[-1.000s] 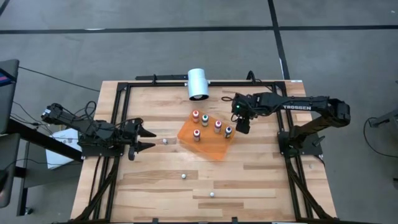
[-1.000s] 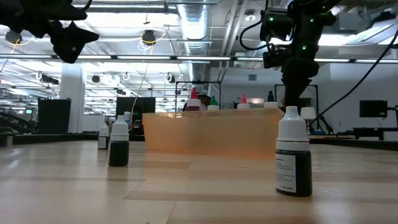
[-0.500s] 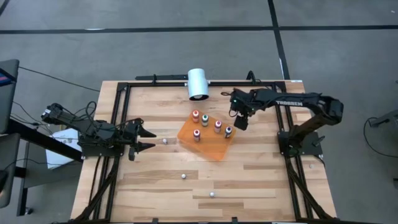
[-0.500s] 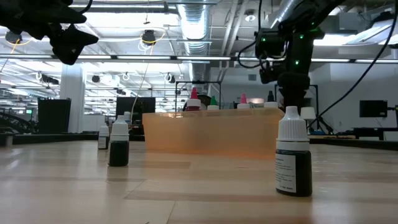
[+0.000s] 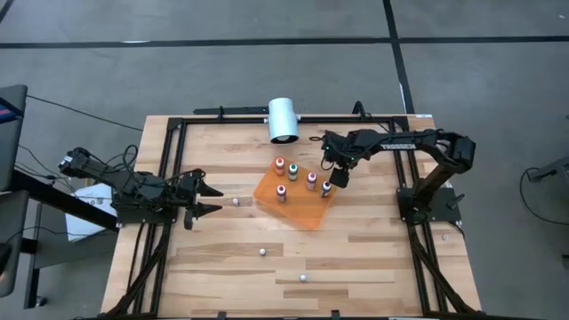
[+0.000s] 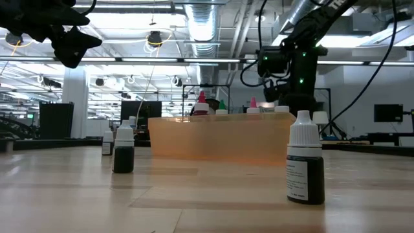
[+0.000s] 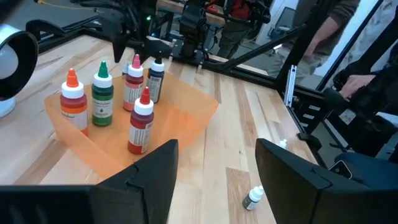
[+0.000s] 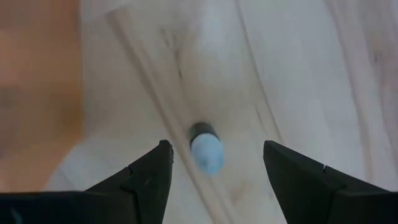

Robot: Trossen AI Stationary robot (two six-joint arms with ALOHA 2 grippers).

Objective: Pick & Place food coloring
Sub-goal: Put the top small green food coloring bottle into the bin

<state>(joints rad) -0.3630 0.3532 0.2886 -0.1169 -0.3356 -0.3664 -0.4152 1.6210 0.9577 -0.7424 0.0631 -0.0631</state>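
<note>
Several food coloring bottles (image 5: 292, 172) stand upright on an orange sheet (image 5: 298, 206) at mid-table, red, green and pink tops showing in the left wrist view (image 7: 101, 93). A dark bottle with a pale top (image 8: 206, 149) stands on the wood at the sheet's right edge (image 5: 326, 188). My right gripper (image 8: 216, 149) points down over it, open, one finger on either side and clear of it (image 5: 334, 175). My left gripper (image 5: 212, 197) waits open at the table's left, level, facing the sheet (image 7: 214, 165).
Three loose bottles stand on the near wood (image 5: 236, 202) (image 5: 263, 252) (image 5: 303, 277); the low view shows them close up (image 6: 305, 165). A large white cylinder (image 5: 283, 120) sits at the far edge. A black frame (image 5: 169, 169) rims the table. People stand beyond it (image 7: 367, 81).
My right gripper has come down and shifted a little toward the table's left, ending over the dark bottle at the sheet's right edge. The bottles and the sheet have stayed put.
</note>
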